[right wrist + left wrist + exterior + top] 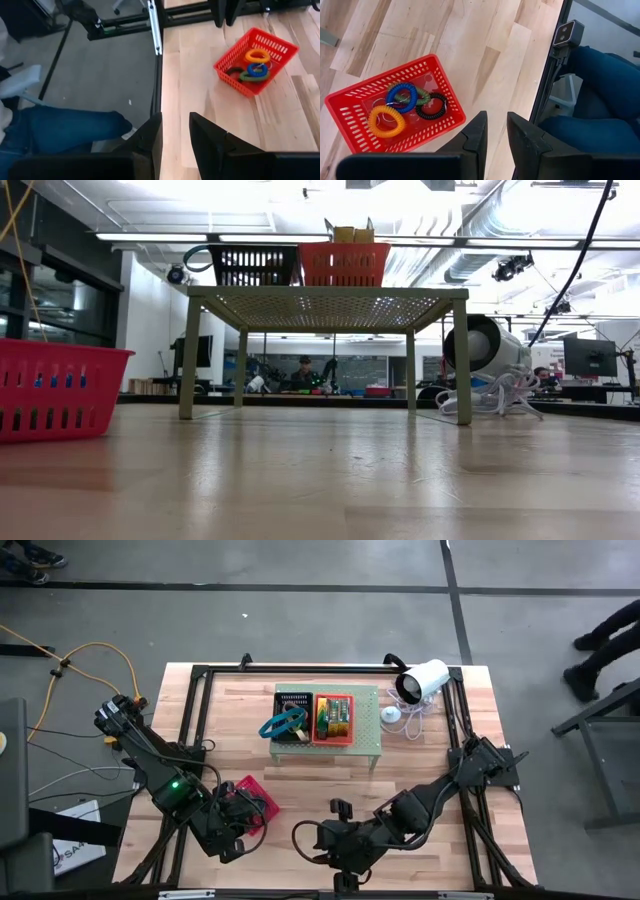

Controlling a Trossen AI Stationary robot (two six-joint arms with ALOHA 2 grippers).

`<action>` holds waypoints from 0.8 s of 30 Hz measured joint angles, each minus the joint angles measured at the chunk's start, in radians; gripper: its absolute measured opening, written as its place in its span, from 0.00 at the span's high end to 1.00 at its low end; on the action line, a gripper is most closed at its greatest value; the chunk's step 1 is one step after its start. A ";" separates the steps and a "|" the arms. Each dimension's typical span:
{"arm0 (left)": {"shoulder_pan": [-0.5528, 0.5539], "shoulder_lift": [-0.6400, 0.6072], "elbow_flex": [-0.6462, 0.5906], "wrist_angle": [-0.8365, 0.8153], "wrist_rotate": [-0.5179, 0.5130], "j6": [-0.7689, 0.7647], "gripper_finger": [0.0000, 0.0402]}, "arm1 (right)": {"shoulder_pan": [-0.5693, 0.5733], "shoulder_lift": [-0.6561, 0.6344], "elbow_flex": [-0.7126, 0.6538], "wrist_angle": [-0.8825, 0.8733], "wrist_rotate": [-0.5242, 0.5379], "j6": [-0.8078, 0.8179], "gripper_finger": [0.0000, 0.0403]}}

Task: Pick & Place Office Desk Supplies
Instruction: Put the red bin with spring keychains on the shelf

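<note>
1. Two sets of fingers, both mine, both w/ a narrow gap and nothing between. Left gripper [495, 137]: the two dark fingers [476, 137] stand slightly apart over bare wood near the table's front edge. Holding nothing.
2. Right gripper [175, 137]: same story, fingers [152, 135] a little apart, empty, hanging over the table's front edge w/ grey floor beyond it.
3. In the high view my left gripper [232, 840] sits low at front-left, just beside the red basket [255, 798]; my right gripper [312, 837] is at front-centre, pointing toward the left one.
4. Red basket [350, 107] on the wood near my left fingers. Inside, lying flat and touching or overlapping: orange coil ring [386, 121], blue coil ring [402, 96], black coil ring [431, 106], and a green one [422, 94] partly under the blue.
5. Right wrist view shows the same basket [227, 62] farther off, w/ the orange ring [257, 55] and blue ring [256, 71] visible.
6. Farther back, mid-table: pale green perforated stand [375, 735]. On top, a black tray [292, 700] w/ teal-blue loops [283, 724] hanging over its edge, and next to it an orange-red tray [318, 718] w/ green and yellow items [338, 716] in it; can't tell what exactly.
7. White camera [422, 682] w/ coiled cable sits right of the stand.
8. Person's blue-trousered leg [600, 85] beyond the table edge.
</note>
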 joint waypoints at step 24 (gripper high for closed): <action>0.000 0.000 0.000 0.013 0.000 0.000 0.83 | -0.046 0.000 0.000 0.067 0.005 -0.027 0.79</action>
